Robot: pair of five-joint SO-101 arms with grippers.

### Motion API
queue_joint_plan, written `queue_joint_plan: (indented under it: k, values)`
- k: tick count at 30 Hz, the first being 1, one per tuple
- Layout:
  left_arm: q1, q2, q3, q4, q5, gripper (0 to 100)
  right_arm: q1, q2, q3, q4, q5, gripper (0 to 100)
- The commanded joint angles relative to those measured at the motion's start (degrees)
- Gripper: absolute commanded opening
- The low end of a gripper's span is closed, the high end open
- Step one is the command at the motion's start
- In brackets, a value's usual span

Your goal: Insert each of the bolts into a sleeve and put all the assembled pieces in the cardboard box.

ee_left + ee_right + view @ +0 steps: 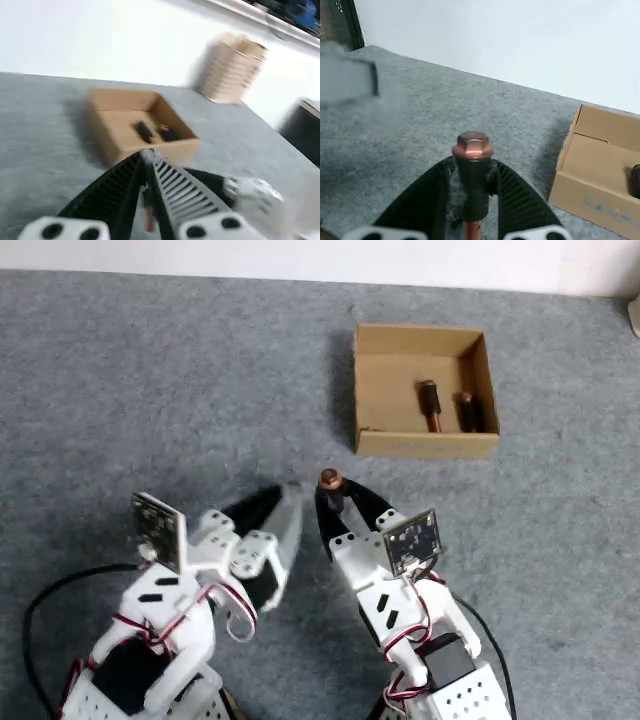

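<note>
Near the cardboard box (424, 446), on its arm-facing side, the right gripper (338, 492) clenches an upright sleeve (472, 192) with a bolt (472, 146) in it; the left gripper (295, 490), farther from the box, is pinched shut; two assembled pieces (430, 405) lie inside.

L gripper (286, 492) pinched closed, tips beside R gripper (340, 498), which clamps bolt (330, 479) upright.

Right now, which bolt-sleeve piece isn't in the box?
The piece held upright in the right pincer, copper head up, short of the box. The other two pieces lie inside it.
</note>
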Motion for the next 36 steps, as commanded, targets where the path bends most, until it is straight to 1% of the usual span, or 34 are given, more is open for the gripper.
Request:
queue_joint_plan:
  k: [1,4,6,8,11,14,19,21,29,33,36]
  values:
    - [-9.19,5.67,-0.48,-3.69,0.97,1,-0.40,-0.22,-1.27,-1.36,3.25,0.5]
    - [-15.25,15.16,-0.48,-8.53,0.97,1,1.27,-0.13,-1.54,1.54,5.19,0.5]
    - [-18.95,22.73,-0.57,-12.57,1.23,1,3.47,0.40,-3.91,1.80,5.27,0.5]
    - [-22.11,30.11,-1.98,-16.35,1.32,1,6.64,4.35,-7.25,1.89,5.27,0.5]
    - [-26.77,40.22,-6.64,-17.14,1.32,1,11.74,17.45,-16.75,1.80,5.36,0.5]
    - [-30.37,48.48,-11.12,-17.14,1.32,1,14.81,35.74,-28.97,1.36,5.36,0.5]
    - [-31.43,57.54,-15.52,-17.14,1.32,1,17.80,69.58,-55.60,1.01,5.36,0.5]
    - [-31.43,59.21,-16.31,-17.14,1.32,1,19.56,83.12,-68.18,4.44,5.36,0.5]
    - [-31.34,59.74,-16.75,-17.32,1.32,1,26.07,135.16,-123.91,27.91,5.36,0.5]
    - [-31.08,59.82,-16.66,-17.41,1.32,1,26.68,155.38,-149.49,39.43,5.36,0.5]
    - [-31.08,59.82,-16.66,-17.41,1.32,1,26.51,167.69,-167.34,46.90,5.36,0.5]
